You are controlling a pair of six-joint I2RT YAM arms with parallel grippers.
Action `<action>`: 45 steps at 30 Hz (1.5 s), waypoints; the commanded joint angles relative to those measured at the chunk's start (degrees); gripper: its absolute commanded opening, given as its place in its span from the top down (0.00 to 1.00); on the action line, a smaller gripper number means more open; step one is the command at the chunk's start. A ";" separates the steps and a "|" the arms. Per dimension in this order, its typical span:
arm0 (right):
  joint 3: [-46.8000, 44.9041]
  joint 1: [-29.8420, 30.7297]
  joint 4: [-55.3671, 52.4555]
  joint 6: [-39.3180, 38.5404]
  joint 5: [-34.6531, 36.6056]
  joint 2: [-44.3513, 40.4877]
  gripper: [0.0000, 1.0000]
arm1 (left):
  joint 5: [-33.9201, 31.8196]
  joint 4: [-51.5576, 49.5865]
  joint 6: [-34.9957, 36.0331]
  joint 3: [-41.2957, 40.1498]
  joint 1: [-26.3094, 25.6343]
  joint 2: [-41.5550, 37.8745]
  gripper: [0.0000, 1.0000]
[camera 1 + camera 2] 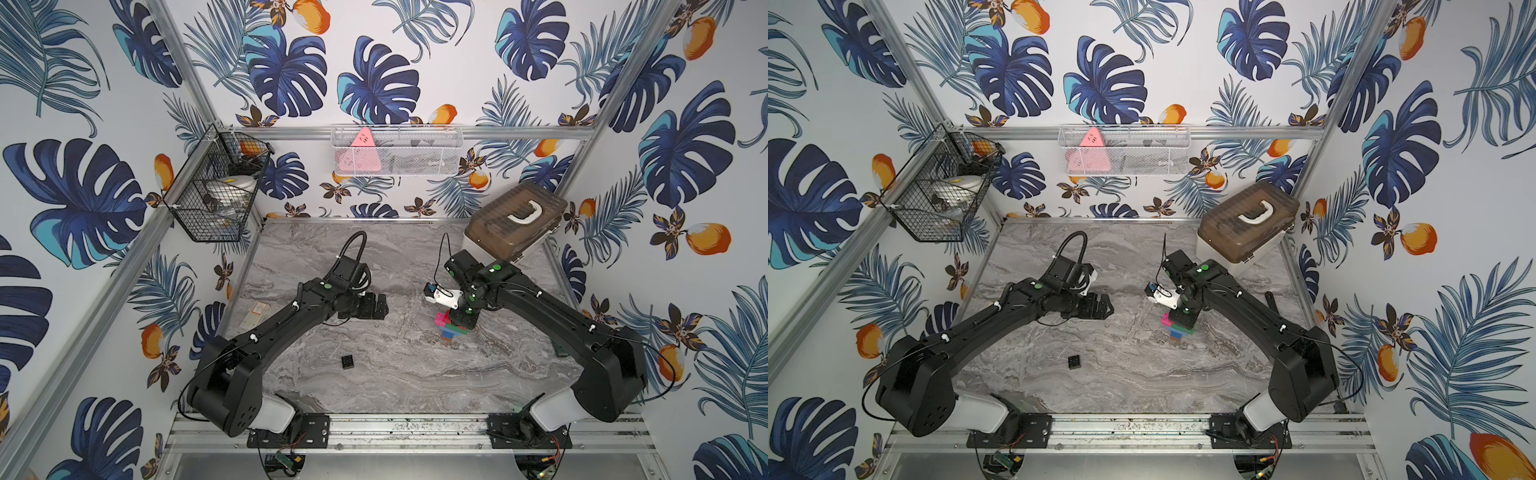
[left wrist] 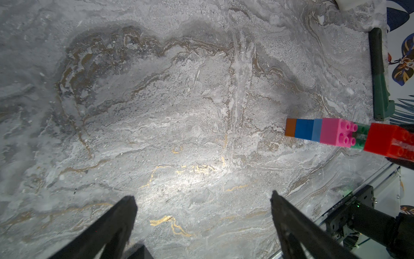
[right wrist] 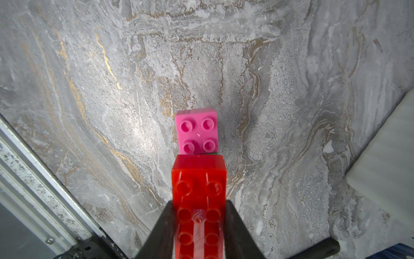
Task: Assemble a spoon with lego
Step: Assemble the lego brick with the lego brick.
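The partly built spoon (image 1: pixel 451 330) (image 1: pixel 1177 328) stands upright right of the table's middle, orange end down. In the left wrist view its stack (image 2: pixel 313 132) runs orange, blue, light blue, pink, green, with a long red brick (image 2: pixel 385 140) on top. My right gripper (image 3: pixel 199 204) (image 1: pixel 459 318) is shut on the red brick (image 3: pixel 199 186) from above, by its long sides. The pink brick's (image 3: pixel 197 132) studs show just beyond the red brick. A loose black lego brick (image 1: pixel 348 362) (image 1: pixel 1074 361) lies studs-up at front left. My left gripper (image 2: pixel 202 197) (image 1: pixel 374 307) hangs open and empty over bare marble.
A brown-lidded box with a white handle (image 1: pixel 515 220) stands at the back right corner. A dark green tool (image 2: pixel 378 76) lies along the table's right edge. A paper label (image 1: pixel 255 311) lies near the left edge. Wire baskets (image 1: pixel 216 187) hang on the walls.
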 commanded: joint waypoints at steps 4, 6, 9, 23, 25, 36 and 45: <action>-1.21 -0.03 2.44 -0.65 -0.89 -0.36 0.75 | -0.80 0.24 -0.47 0.46 -0.13 -0.25 0.01; -1.51 -0.01 2.66 -0.87 -0.06 -0.36 0.75 | -0.91 0.06 -0.45 0.45 -0.15 -0.25 0.01; -1.89 -0.01 3.12 -1.22 0.67 -0.42 0.75 | -0.97 0.06 -0.51 0.33 -0.16 -0.35 0.01; -2.33 -0.01 4.29 -0.82 -0.03 -0.12 0.75 | -1.49 -0.61 -0.37 0.46 -0.24 -0.83 0.01; -2.14 -0.01 4.37 -0.75 -0.23 0.09 0.75 | -1.50 -0.63 -0.33 0.54 -0.23 -0.77 0.01; -2.41 -0.01 3.72 -1.00 -0.66 0.49 0.76 | -1.81 -1.02 -0.02 0.96 -0.18 -0.62 0.01; -4.01 0.00 4.11 -1.15 0.22 1.07 0.77 | -1.90 -1.30 0.11 1.07 -0.23 -0.52 0.01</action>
